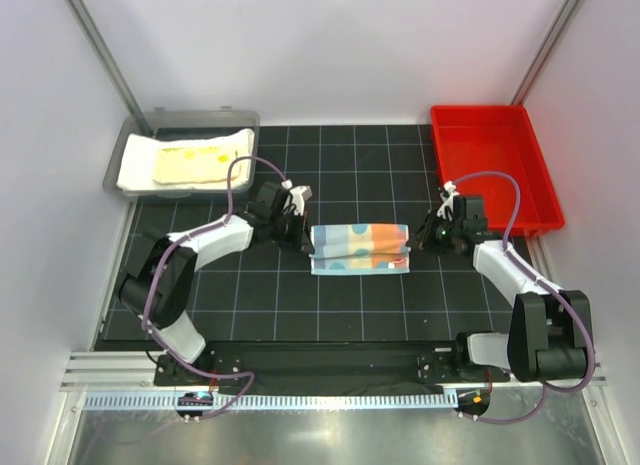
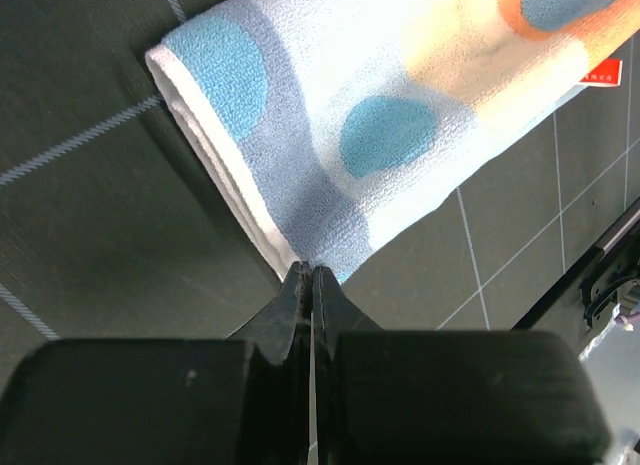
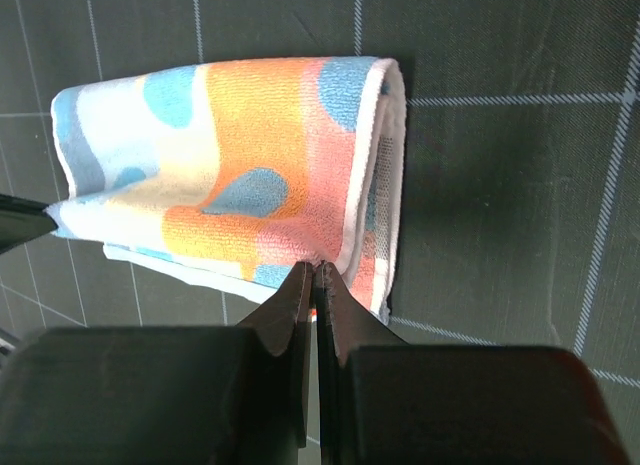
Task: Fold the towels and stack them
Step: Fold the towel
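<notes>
**A:** While both arms are down on it, how far along would you say this fold is?

**B:** Partway. The light-blue towel lies on the worktop directly between the two sets of jaws. It is doubled over into a long band. A white under-layer peeks out close beside the tips of the right jaws, so the layers aren't flush.

**A:** And the jaws themselves?

**B:** The left jaws are closed to a hairline, and the towel's corner runs right into their tips. The right jaws are pinched just as tight, with the pink hem caught at their tips. Both look to be gripping cloth, one at each short end of the band.

**A:** So what's left to do?

**B:** Most of it, I'd judge. This towel probably needs another fold before it can go on a pile, and I see only one small pile. Well beyond the left jaws, on their outer side, a grey bin holds a white towel with a pale yellow towel on top. Both are laid loosely rather than squared up.

**A:** Anything on the other side?

**B:** A red tray stands beyond the right jaws. It may be where the stack goes, but that's only a guess.
</notes>
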Action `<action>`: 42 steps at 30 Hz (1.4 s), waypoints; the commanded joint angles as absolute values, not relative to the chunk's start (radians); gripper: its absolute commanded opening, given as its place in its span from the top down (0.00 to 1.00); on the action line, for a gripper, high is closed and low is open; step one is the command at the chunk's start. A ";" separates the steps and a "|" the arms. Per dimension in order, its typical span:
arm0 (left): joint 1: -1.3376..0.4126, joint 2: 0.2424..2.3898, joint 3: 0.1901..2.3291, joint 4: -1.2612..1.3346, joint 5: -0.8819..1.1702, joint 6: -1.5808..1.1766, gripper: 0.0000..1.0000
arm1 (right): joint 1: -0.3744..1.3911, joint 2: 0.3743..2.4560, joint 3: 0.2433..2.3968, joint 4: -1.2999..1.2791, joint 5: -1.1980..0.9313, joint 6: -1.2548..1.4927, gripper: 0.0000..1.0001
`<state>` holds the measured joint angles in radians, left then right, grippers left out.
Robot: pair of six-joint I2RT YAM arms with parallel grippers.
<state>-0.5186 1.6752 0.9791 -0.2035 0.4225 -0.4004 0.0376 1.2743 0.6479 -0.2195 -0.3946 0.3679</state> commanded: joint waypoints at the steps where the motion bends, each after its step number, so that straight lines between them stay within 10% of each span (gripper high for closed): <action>1: -0.531 1.602 0.948 -0.127 0.354 -0.423 1.00 | 0.037 1.241 0.652 -0.229 -0.328 0.390 0.99; 20: -0.583 1.577 0.847 -0.080 0.321 -0.442 1.00 | 0.038 1.157 0.540 -0.264 -0.319 0.449 0.88; 24: -0.592 1.571 0.835 -0.084 0.310 -0.454 0.73 | 0.038 1.114 0.548 -0.348 -0.337 0.500 0.72; 42: -0.632 1.643 0.940 -0.189 0.192 -0.620 0.57 | 0.041 1.241 0.661 -0.440 -0.267 0.578 0.55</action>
